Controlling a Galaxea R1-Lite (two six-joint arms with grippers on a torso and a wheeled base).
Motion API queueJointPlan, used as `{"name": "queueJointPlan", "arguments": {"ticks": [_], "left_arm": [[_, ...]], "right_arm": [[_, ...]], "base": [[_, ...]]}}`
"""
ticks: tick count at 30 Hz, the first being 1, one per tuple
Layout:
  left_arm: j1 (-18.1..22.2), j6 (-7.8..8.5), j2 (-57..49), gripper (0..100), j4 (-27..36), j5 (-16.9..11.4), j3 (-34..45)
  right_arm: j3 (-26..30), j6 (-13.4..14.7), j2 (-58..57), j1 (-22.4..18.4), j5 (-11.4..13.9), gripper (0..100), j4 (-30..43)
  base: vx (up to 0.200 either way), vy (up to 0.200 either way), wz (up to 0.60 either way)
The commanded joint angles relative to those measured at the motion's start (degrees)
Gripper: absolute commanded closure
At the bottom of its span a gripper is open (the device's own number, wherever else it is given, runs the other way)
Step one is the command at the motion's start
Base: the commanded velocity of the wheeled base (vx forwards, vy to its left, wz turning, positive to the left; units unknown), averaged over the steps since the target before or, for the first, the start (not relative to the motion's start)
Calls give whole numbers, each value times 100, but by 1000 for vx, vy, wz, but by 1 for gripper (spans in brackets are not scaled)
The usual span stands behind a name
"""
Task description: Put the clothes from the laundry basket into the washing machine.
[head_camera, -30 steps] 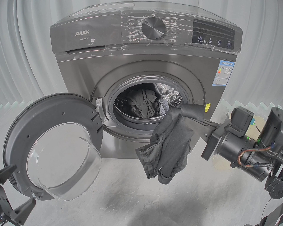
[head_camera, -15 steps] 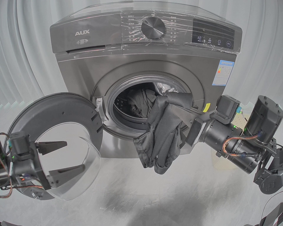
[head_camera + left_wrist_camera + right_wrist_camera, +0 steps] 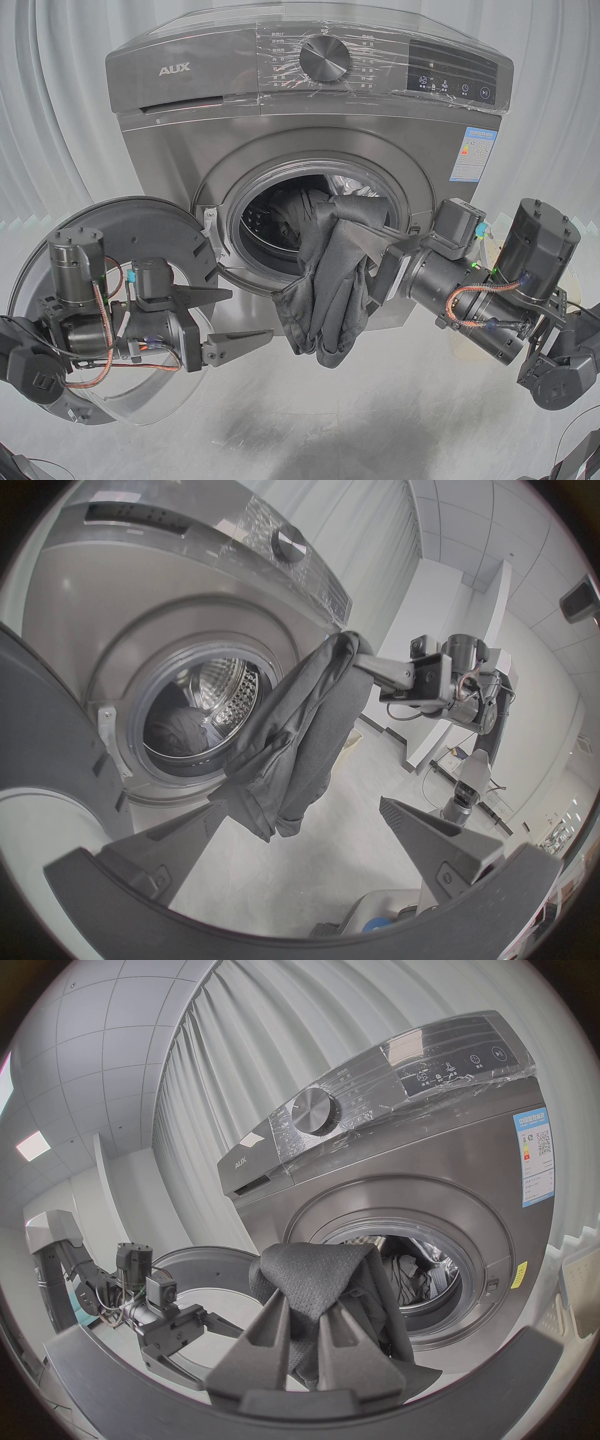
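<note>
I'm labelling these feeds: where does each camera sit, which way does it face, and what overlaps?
Head view: on the head, looking forward and down at the washing machine; both arms show, left hand open, right hand holding the garment.
Left wrist view: on the left arm, facing the open drum; its fingers show.
Right wrist view: on the right arm, facing the drum; its fingers pinch the garment.
Shared: both wrist views show the garment and the other arm.

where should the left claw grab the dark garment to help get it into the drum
Grip the bunched lower end of the dark garment, coming from the robot's left with the open left claw. The right claw pinches its top in front of the drum mouth, while that end hangs free below the rim.
</note>
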Motion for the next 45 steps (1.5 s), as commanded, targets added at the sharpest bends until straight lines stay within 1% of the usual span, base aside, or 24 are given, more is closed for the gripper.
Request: {"name": "queueJointPlan", "arguments": {"ticks": [1, 12, 15, 20, 28, 32, 34, 35, 36, 45], "left_arm": [[-165, -29, 617, 0, -187, 44, -101], [-226, -56, 1285, 0, -293, 88, -672], [-244, -56, 1514, 0, -451, 88, -769], [-297, -56, 1822, 0, -767, 132, -777], [-358, -56, 1918, 0, -811, 149, -795], [-358, -56, 2050, 0, -1049, 158, -795], [-384, -65, 2120, 0, -1392, 237, -795], [-384, -65, 2129, 0, -1453, 255, -786], [-384, -65, 2129, 100, -1453, 255, -786], [-384, -73, 2129, 100, -1594, 237, -742]], "right_arm": [[-13, -18, 38, 18, -1, 100, -8], [-22, -27, 38, 62, 8, 100, -8], [-22, -27, 29, 71, 8, 100, -8], [-13, -27, 29, 106, 8, 100, -8], [4, -27, 29, 150, 8, 100, -17], [4, -27, 29, 159, 8, 100, -8], [13, -27, 38, 132, 8, 100, -8], [13, -27, 38, 123, 8, 100, -8], [13, -27, 38, 123, 8, 100, -8], [-4, -27, 47, 115, 8, 100, -8]], "base": [[0, 0, 0], [0, 0, 0], [0, 0, 0], [0, 0, 0], [0, 0, 0], [0, 0, 0], [0, 0, 0], [0, 0, 0], [0, 0, 0], [0, 0, 0]]}}
